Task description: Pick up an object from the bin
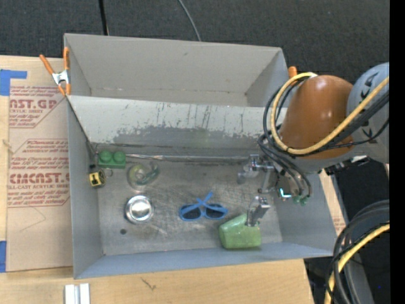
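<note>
My gripper (254, 190) hangs at the right end of the bin, open, with bare bin floor showing between its two fingers. Its nearer fingertip (257, 211) stands right at the top edge of a pale green, sponge-like block (240, 234) that lies in the front right corner; whether they touch I cannot tell. Just left of the gripper lies a pair of blue toy glasses (202, 210). Nothing is between the fingers.
A shiny round metal lid (138, 208) lies front left, with a clear glass dish (142, 173) behind it. A dark green brick (112, 159) and a small yellow tape measure (95, 179) sit against the left wall. The arm's orange cover overhangs the right rim.
</note>
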Action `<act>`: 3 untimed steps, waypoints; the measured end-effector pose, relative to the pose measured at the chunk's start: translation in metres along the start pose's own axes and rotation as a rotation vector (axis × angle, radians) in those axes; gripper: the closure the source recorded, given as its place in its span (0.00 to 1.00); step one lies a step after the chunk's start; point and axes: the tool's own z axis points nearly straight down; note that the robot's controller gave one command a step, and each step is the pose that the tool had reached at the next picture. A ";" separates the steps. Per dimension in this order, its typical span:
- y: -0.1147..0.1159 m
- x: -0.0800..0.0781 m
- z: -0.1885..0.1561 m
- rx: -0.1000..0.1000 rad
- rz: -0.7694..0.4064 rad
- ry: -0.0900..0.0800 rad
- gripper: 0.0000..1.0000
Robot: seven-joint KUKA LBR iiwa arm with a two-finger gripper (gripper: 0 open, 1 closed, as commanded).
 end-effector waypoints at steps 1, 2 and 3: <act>0.052 -0.042 0.115 0.002 -0.115 -0.017 0.00; 0.066 -0.015 0.086 -0.001 -0.098 -0.008 0.00; 0.054 -0.007 0.082 0.000 -0.054 -0.006 0.00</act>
